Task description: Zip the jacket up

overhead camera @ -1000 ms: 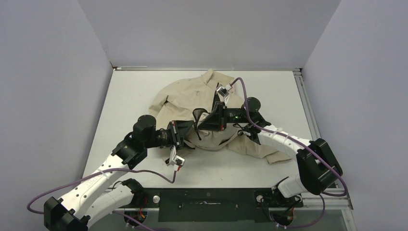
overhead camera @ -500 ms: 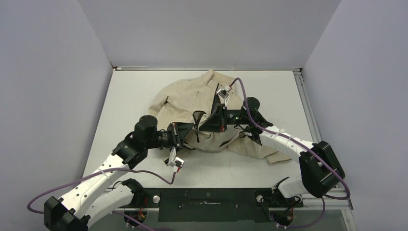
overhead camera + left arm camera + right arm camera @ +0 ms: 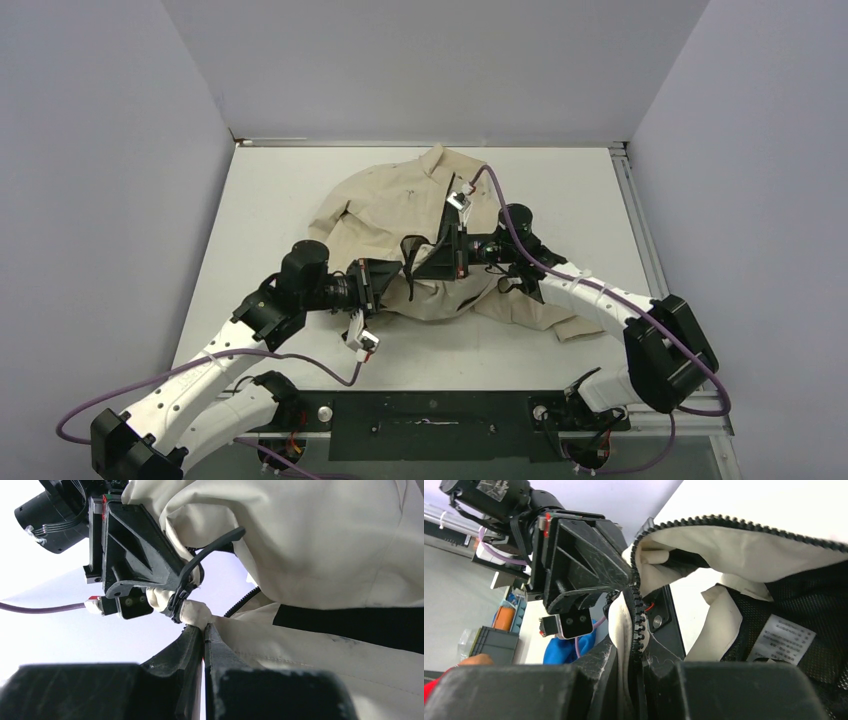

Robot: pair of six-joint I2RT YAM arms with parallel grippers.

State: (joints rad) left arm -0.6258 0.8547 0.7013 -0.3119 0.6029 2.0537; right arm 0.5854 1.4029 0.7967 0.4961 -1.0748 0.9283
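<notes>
The beige jacket lies crumpled in the middle of the table, its black lining and black zipper line turned up at the front. My left gripper is shut on a beige edge of the jacket, with fabric pinched between the fingertips. My right gripper is shut on the jacket's zipper edge, and black zipper teeth run up out of the jaws. The two grippers face each other, almost touching, and hold the fabric raised. The white label shows on the mesh lining.
The white table has a rail along its right edge. A jacket sleeve trails toward the front right under my right arm. Purple cables hang from both wrists. Grey walls close in on three sides.
Both grippers stayed shut on the jacket. The two grippers sank slightly, and the held fabric bunched up between them.
</notes>
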